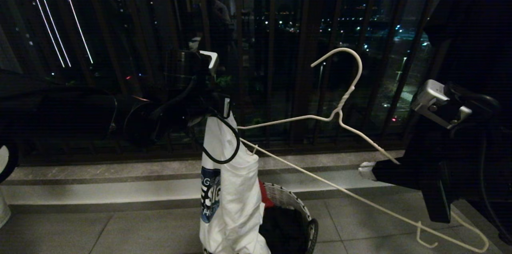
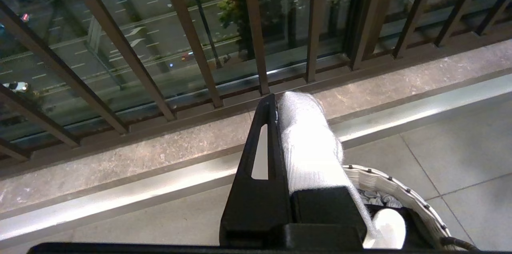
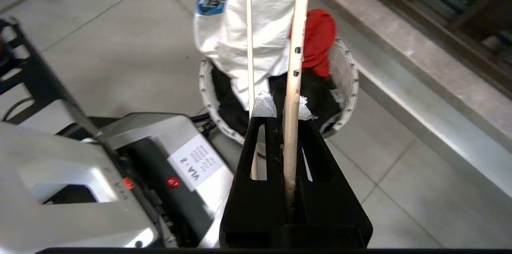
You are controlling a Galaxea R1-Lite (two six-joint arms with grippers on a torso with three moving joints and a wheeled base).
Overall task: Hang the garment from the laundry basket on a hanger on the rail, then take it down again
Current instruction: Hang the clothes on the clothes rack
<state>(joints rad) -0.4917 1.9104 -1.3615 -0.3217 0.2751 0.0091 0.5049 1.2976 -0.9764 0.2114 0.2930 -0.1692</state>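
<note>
White T-shirt (image 1: 234,190) hangs from the left pincer (image 1: 218,116), clamped on its top, above the laundry basket (image 1: 296,206) on the floor. Wire hanger (image 1: 344,98), tilted, spans from shirt to right pincer (image 1: 366,170), clamped on its arm. Red cloth (image 3: 320,42) lies in the basket.

We note soft matt white cloth on the garment (image 1: 234,190), thin white-coated wire on the hanger (image 1: 340,114), white woven-look walls on the laundry basket (image 3: 344,74), and smooth, faintly glossy grey floor tiles (image 2: 460,158).
</note>
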